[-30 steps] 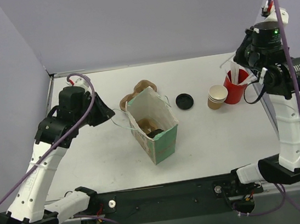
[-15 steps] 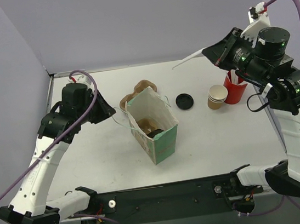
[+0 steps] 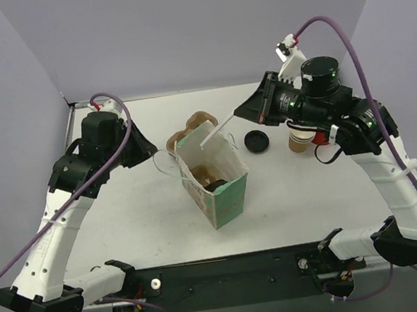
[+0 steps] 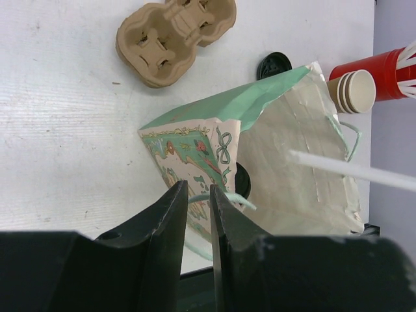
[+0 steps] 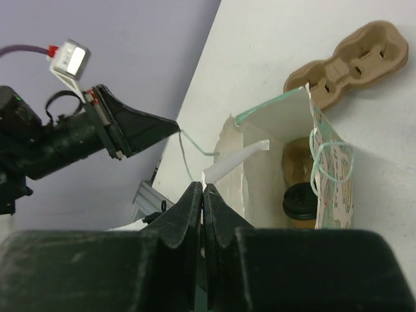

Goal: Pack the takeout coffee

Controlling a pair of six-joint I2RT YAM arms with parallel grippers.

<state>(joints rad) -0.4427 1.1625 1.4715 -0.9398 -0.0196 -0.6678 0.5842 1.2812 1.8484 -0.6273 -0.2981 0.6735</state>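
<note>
Jaws of the right gripper [image 5: 203, 188] clenched a white stick [image 3: 217, 133] above the bag [image 3: 229, 195] holding the coffee cup [image 5: 300, 157], the left gripper [image 4: 198, 190] pinching its handle [image 4: 229, 195]; lowering the stick inside seemed next.

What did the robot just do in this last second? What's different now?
The right end effector, shut on a white stick, carried it from the red cup leftward, and its tip now hangs over the open paper bag. Unchanged: the left end effector holding the bag handle, the stacked brown cups, black lid and cup carrier.
</note>
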